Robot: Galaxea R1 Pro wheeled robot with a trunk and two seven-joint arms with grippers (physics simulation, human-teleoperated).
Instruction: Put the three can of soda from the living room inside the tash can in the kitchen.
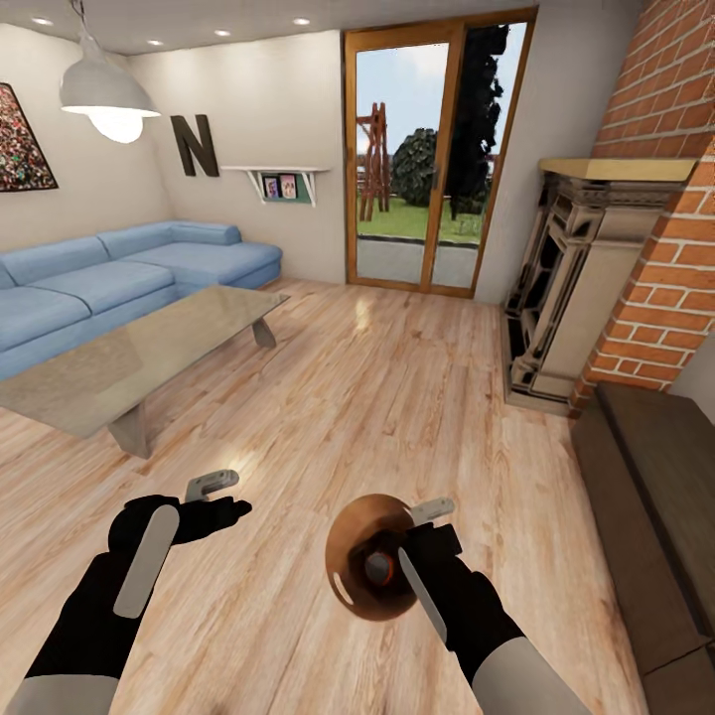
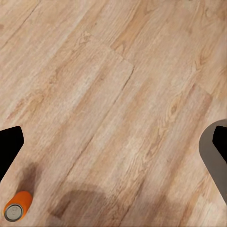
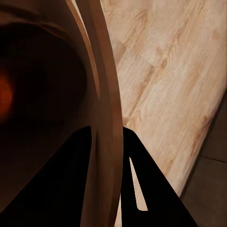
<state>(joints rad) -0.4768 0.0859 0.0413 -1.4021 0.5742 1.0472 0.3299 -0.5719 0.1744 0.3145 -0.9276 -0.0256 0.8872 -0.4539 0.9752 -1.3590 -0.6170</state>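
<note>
**Right fingers clamping the bin's rim, left fingers spread over a can on the floor**

The right gripper [image 1: 422,536] is pinching the rim of the tash can [image 1: 362,566]: in the right wrist view one dark finger [image 3: 71,184] is sitting inside the wall and the other outside it, with the thin brown rim [image 3: 106,118] running between them. The bin is hanging tipped, its mouth facing the head camera, above the wood floor [image 1: 397,377]. Deep inside it an orange glow [image 3: 4,92] is showing; in the head view a round silvery top ringed with orange [image 1: 377,568] is lying at the bottom, so at least one can of soda is resting in the bin, though how many I cannot tell.

The left gripper [image 1: 214,501] is standing released, its two fingers [image 2: 9,146] spread wide at opposite edges of the left wrist view with bare planks between them. One more can of soda [image 2: 17,206] is standing upright on the floor, orange with a grey end, outside the gap and near one fingertip, apart from it.

The bin is round, tapered, glossy brown-tan. The floor is pale grained planking with a soft sheen. Beyond the arms one glass coffee table [image 1: 129,357] is standing on angled grey legs, with one long blue corner sofa [image 1: 119,273] behind it, one dark letter N [image 1: 195,145] on the wall, one white dome lamp [image 1: 107,94], a wood-framed glass door [image 1: 432,159] and a brick fireplace [image 1: 655,199] with a stone surround.
</note>
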